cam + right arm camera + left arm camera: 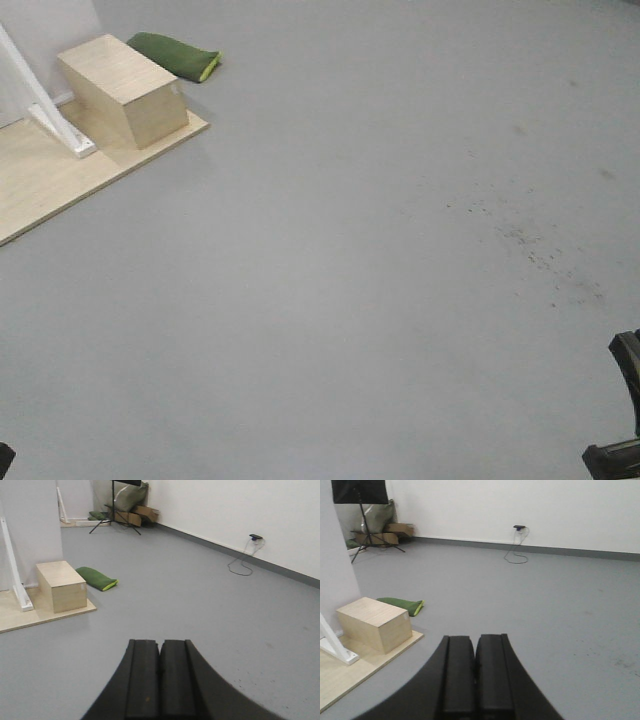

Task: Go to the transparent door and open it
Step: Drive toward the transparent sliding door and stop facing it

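The transparent door with its handle is out of view in all three views. Only a bare white frame post [40, 100] shows at the far left, standing on a light wooden platform [50, 180]; the post also shows in the left wrist view [332, 640] and the right wrist view [11, 565]. My left gripper [475, 639] is shut and empty, held above the grey floor. My right gripper [160, 642] is shut and empty too. Dark parts of the right arm [625, 400] show at the front view's bottom right corner.
A plywood box [125, 90] sits on the platform, with a green cushion [175, 55] on the floor behind it. A tripod [365, 535] and cardboard boxes [135, 515] stand in the far corner. A cable [517, 545] hangs from a wall socket. Open grey floor lies ahead.
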Motion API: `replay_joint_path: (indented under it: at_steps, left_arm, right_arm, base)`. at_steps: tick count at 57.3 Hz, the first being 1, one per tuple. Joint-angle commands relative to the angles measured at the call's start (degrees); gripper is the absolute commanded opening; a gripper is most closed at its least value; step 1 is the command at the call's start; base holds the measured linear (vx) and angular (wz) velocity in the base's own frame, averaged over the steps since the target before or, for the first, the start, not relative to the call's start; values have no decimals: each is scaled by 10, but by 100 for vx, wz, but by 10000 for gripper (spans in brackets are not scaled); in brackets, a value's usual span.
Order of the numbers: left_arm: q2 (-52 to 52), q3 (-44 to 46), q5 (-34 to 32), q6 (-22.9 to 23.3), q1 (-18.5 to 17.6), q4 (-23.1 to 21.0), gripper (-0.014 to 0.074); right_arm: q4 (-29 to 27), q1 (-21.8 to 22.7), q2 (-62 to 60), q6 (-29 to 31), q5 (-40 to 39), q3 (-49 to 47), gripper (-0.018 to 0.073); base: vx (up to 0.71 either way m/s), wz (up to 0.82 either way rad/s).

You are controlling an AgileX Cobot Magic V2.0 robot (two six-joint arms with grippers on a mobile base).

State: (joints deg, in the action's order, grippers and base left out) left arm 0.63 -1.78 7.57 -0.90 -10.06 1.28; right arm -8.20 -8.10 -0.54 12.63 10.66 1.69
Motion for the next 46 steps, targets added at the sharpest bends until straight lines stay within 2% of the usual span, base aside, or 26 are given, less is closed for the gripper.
replay_joint_path:
  at_steps: [1,46]
  left_arm:
    - [8,-5,-48,2,-3,-1,-6]
    - [8,-5,-48,2,-3,-1,-6]
  right_arm:
    - [0,2,-9,0,-45,2,-6]
    - [0,2,-9,0,-45,2,-6]
  base:
    - [55,50]
    - [53,51]
